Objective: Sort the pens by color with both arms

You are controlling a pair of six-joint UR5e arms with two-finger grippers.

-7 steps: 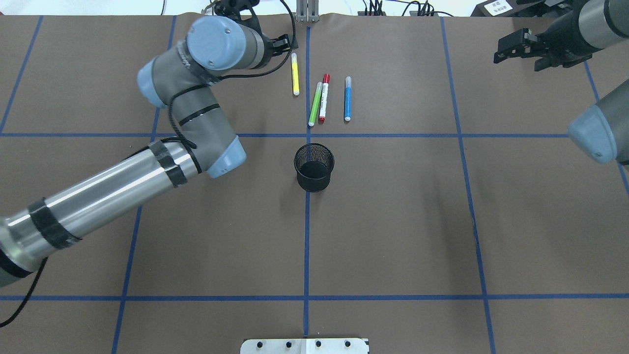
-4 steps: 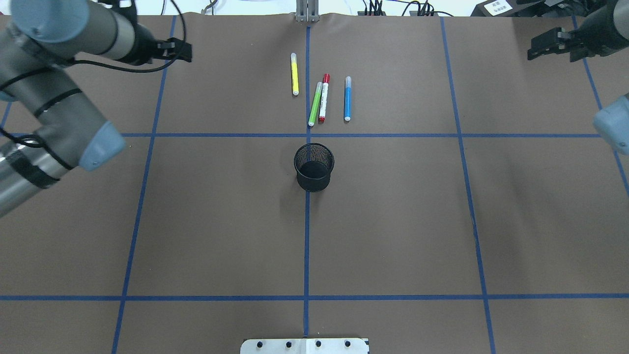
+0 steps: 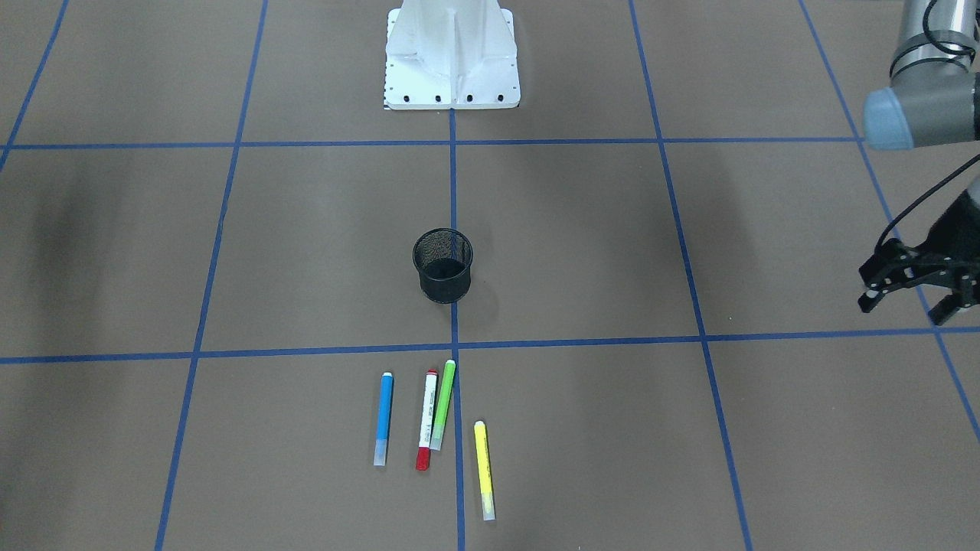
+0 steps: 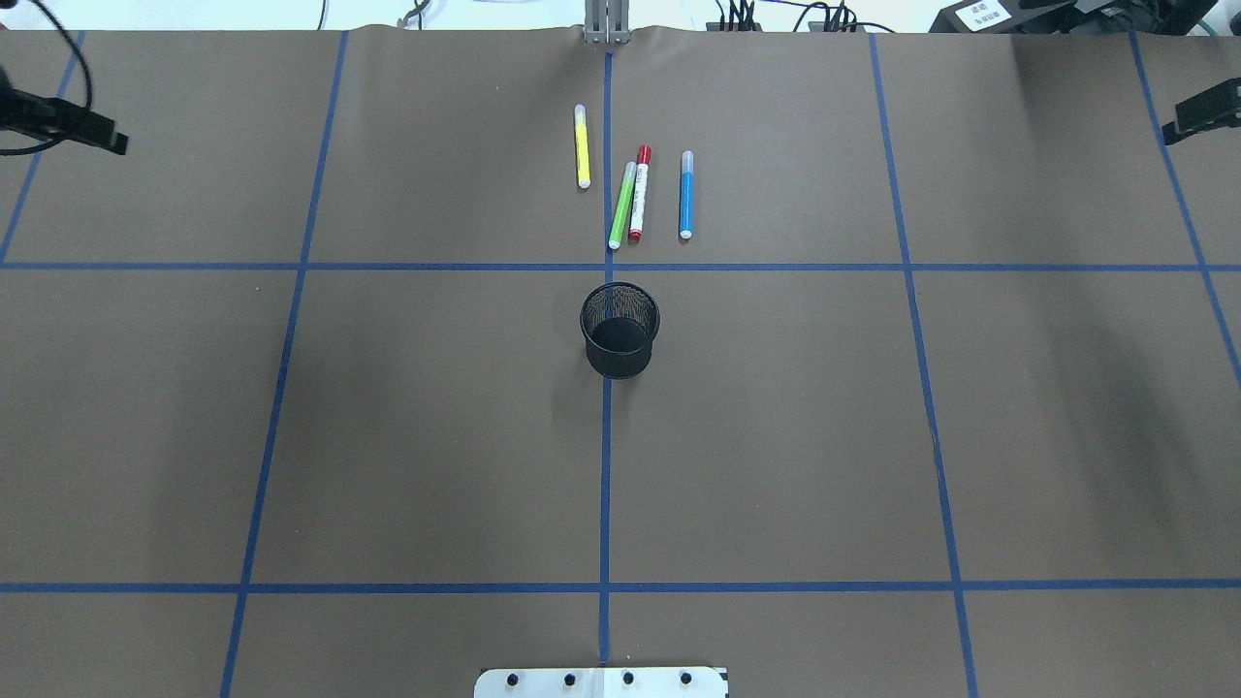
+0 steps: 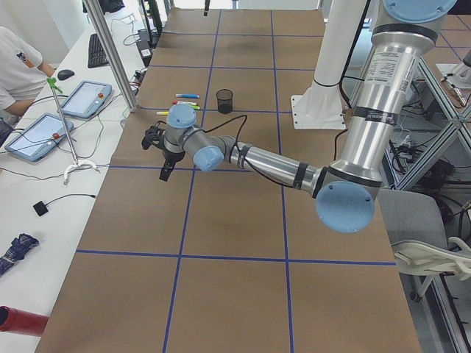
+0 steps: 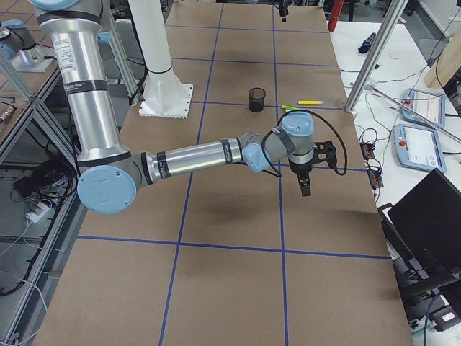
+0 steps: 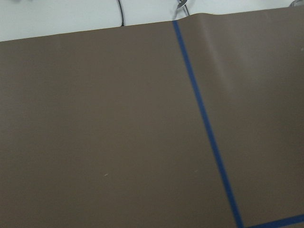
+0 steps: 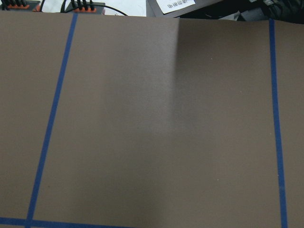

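Four pens lie on the brown table beyond the black mesh cup (image 4: 620, 330): yellow (image 4: 583, 145), light green (image 4: 621, 206), white with red ends (image 4: 639, 194) and blue (image 4: 686, 194). The green and the red-ended pen touch side by side. In the front-facing view they show as blue, red-ended (image 3: 426, 419), green and yellow. My left gripper (image 3: 907, 304) is open and empty, far out at the table's left edge (image 4: 68, 126). My right gripper (image 4: 1200, 113) is at the far right edge, open and empty. Both wrist views show only bare table.
The white pedestal base (image 3: 452, 57) stands at the robot's side of the table. Blue tape lines (image 4: 606, 485) mark a grid on the brown cover. Cables and plugs (image 4: 776, 19) lie along the far edge. An operator with tablets (image 5: 44, 125) sits beyond it.
Both arms have swung outward. The left gripper has gone from beside the yellow pen to the far left edge, the right gripper further right. The pens and the cup have not moved.
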